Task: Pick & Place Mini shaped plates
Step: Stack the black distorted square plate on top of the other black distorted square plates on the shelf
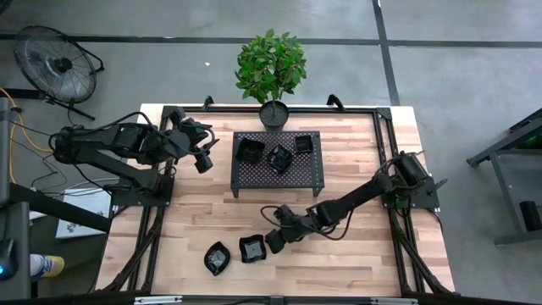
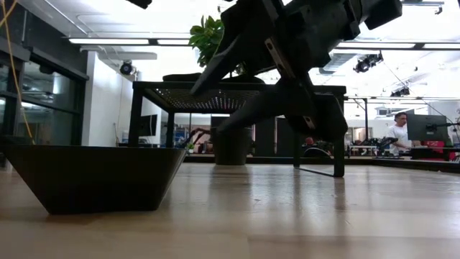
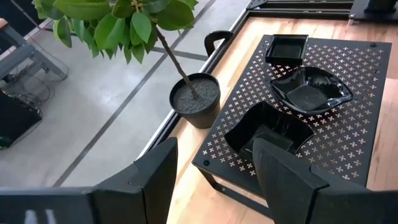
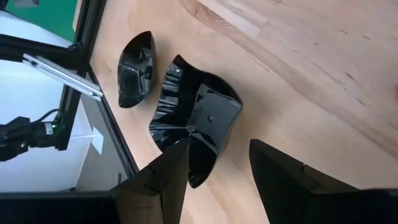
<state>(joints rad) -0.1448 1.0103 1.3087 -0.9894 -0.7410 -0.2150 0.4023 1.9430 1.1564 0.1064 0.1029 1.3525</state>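
Right end effector (image 4: 214, 171) open, just beside the wavy plate (image 1: 251, 248) on the near desk (image 1: 356, 263); left end effector (image 3: 214, 180) open, waiting; we'd straddle one rim squarely before closing.

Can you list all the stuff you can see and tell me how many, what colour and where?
plates on the rack: three, glossy black, on top of the rack
plates on the table: two, glossy black, on bare wood near the front edge
rack: one, black perforated metal, middle back of the table
plant: one, green leaves, in a round dark pot behind the rack
table: one, light wood
fan: one, black, on the floor, back left
person: one, far off in the room
left gripper: open, left of the rack
right gripper: open, beside the table plates
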